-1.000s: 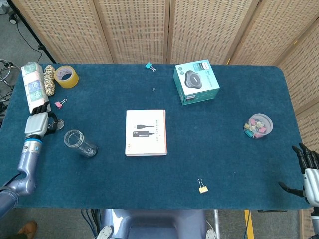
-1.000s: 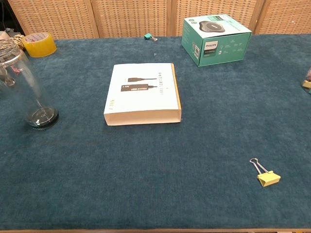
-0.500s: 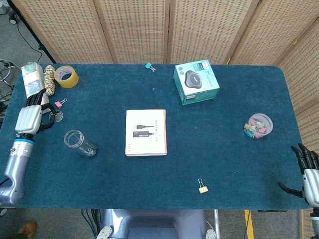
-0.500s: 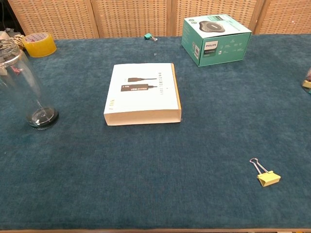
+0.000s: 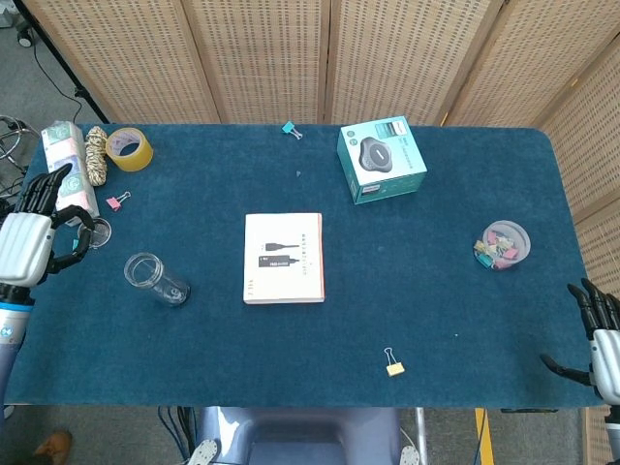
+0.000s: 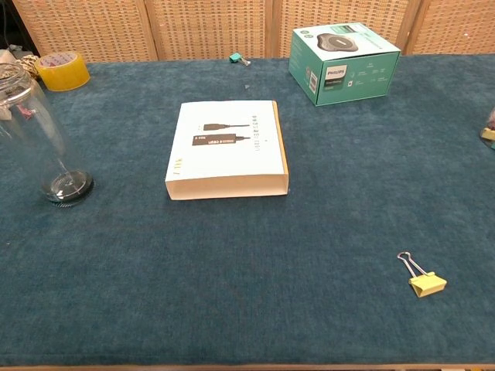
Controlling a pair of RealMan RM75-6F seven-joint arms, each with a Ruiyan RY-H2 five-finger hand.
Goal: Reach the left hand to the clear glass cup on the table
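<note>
Clear glossy glass cup (image 6: 39, 131) (upright) on matt blue cloth (image 6: 247, 294).

Bright, even light falls from overhead; shadows under the box (image 5: 382, 161) and book (image 5: 283, 258) are soft and short. Both views are sharp, with faint highlights on the cup (image 6: 35, 135) right of the left hand (image 5: 31, 242).

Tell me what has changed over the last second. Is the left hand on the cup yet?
Not yet. In the head view the left hand has drifted up and out toward the table's left edge, fingers holding a small round lid, apart from the clear glass cup. The cup stayed upright where it was. The right hand, white box and teal box have not moved.
</note>
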